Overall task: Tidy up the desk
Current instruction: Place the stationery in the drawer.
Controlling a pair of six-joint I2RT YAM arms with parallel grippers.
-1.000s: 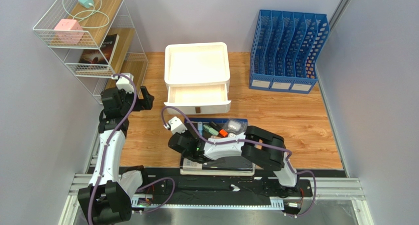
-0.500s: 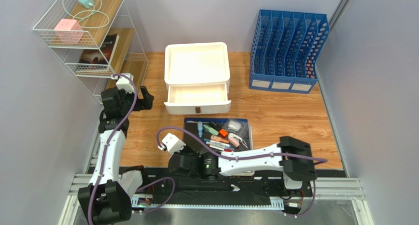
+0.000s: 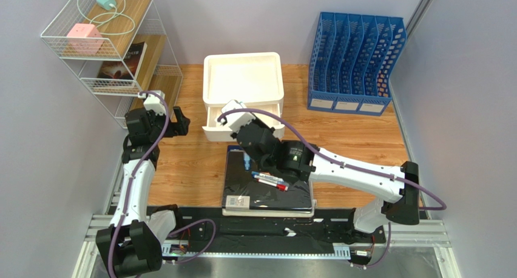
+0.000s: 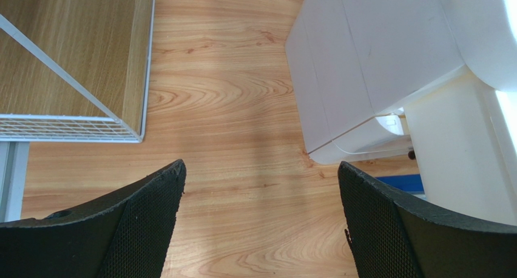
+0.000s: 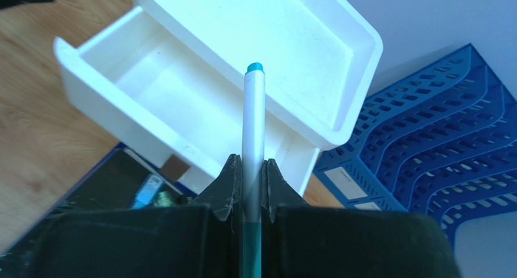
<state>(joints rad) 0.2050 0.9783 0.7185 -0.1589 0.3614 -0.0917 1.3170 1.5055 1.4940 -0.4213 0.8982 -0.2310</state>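
One wood-grain desk (image 3: 358, 147), pale grey walls (image 3: 243, 17)

Smooth wood-grain desk (image 3: 364, 138), smooth plastic drawer unit (image 3: 243, 77), plastic file rack (image 3: 355, 65), satin pen (image 5: 253, 138), matt dimpled end effector pads (image 4: 145, 229)

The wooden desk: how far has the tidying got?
Early days. Done: the white plastic drawer stands pulled open, empty where visible. In hand: the right arm's jaws are shut on a white pen with a teal tip, pointed toward that drawer. Remaining: a red marker, a blue marker and a small blue item lie on the black folder on the wooden desk.
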